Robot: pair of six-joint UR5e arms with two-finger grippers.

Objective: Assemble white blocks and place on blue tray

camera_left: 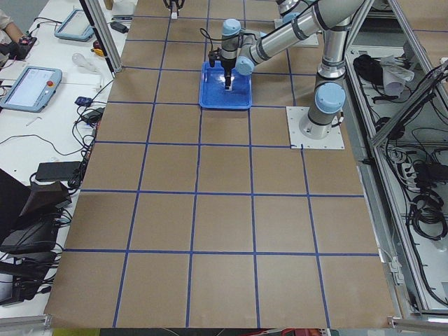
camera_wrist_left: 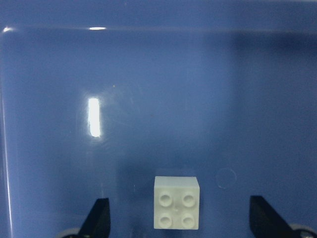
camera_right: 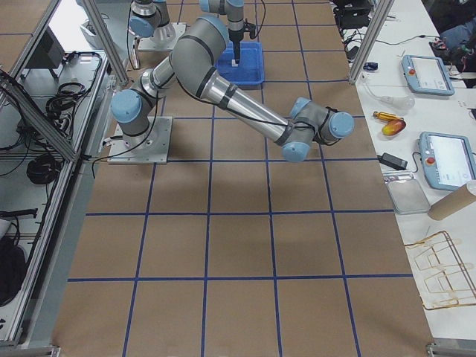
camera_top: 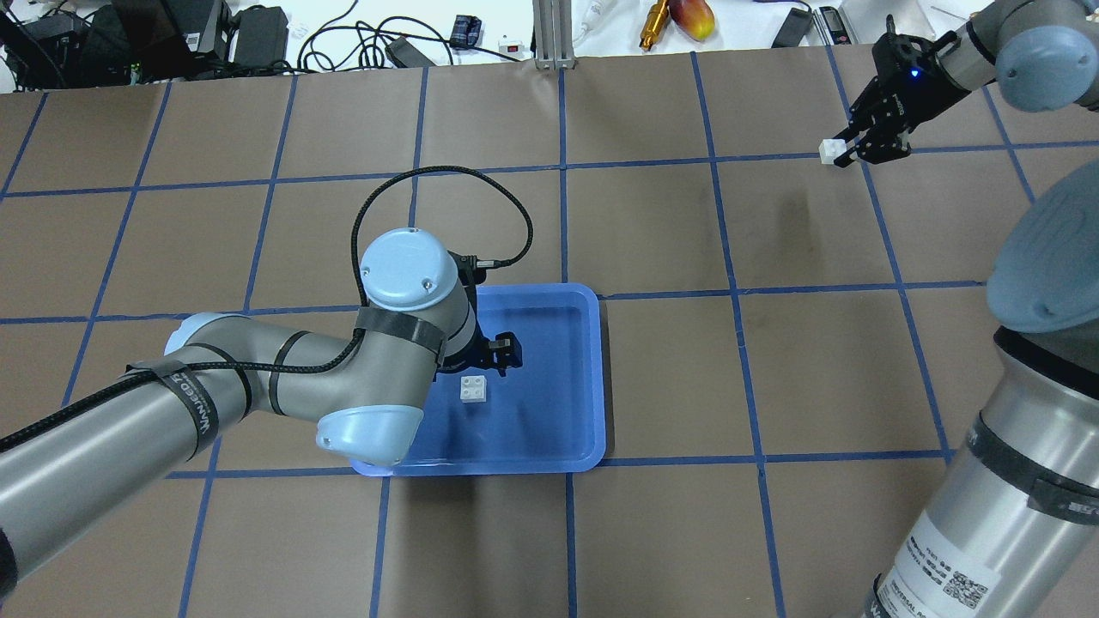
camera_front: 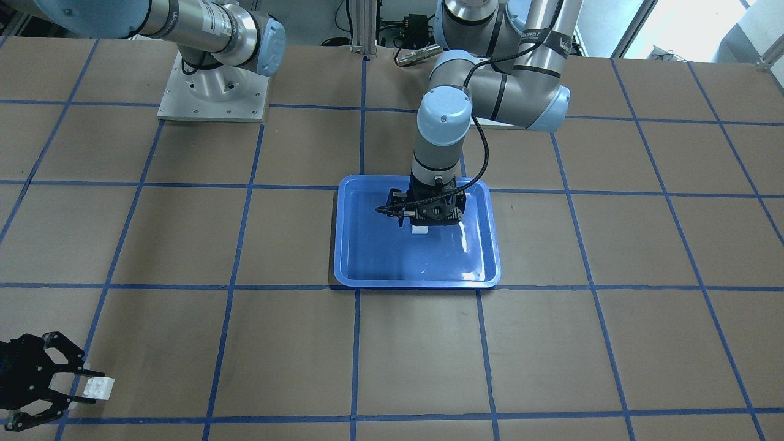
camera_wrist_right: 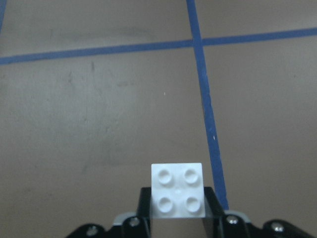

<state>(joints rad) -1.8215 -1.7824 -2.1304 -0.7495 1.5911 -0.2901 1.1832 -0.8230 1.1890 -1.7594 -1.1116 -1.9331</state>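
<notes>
Here, right hand [camera_top: 840, 157] grips white blk [camera_top: 828, 152]; arm label [camera_top: 932, 592] "UNIVERSAL".

The blue tray [camera_wrist_left: 59, 74] is smooth, glossy plastic, with glare streaks ahead of the matt black fingers [camera_wrist_left: 100, 218] of the left gripper [camera_wrist_left: 179, 213]. Between them lies a white block [camera_wrist_left: 177, 202] of smooth, satin plastic. A second white block [camera_wrist_right: 178, 190] of the same plastic sits between the dark fingers [camera_wrist_right: 144, 203] of the right gripper [camera_wrist_right: 177, 204], over matt, scuffed brown paper [camera_wrist_right: 99, 124] lined with blue tape [camera_wrist_right: 205, 99].
</notes>
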